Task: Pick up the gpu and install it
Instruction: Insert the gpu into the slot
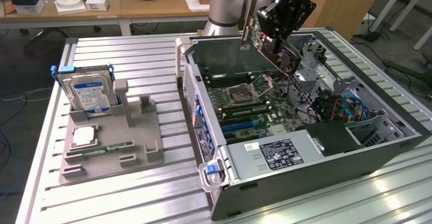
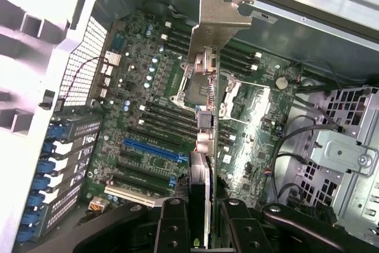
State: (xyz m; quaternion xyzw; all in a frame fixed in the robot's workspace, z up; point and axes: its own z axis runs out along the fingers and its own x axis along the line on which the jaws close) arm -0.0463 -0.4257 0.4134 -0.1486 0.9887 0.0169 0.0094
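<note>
Tabletop (image 1: 135, 204) of ribbed metal carries open computer case (image 1: 324, 168), hand (image 2: 201, 226) gripping gpu (image 2: 208, 75) above it.

the gpu (image 1: 282, 56) (image 2: 205, 87), a thin dark card with a silvery bracket, hangs gripped and tilted above the motherboard (image 1: 263, 105).

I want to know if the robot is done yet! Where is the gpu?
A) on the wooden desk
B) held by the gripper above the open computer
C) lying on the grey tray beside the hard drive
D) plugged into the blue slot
B: the gripper is shut on the gpu, which hangs in the air over the motherboard of the open computer case, and the blue slot is bare.
</note>
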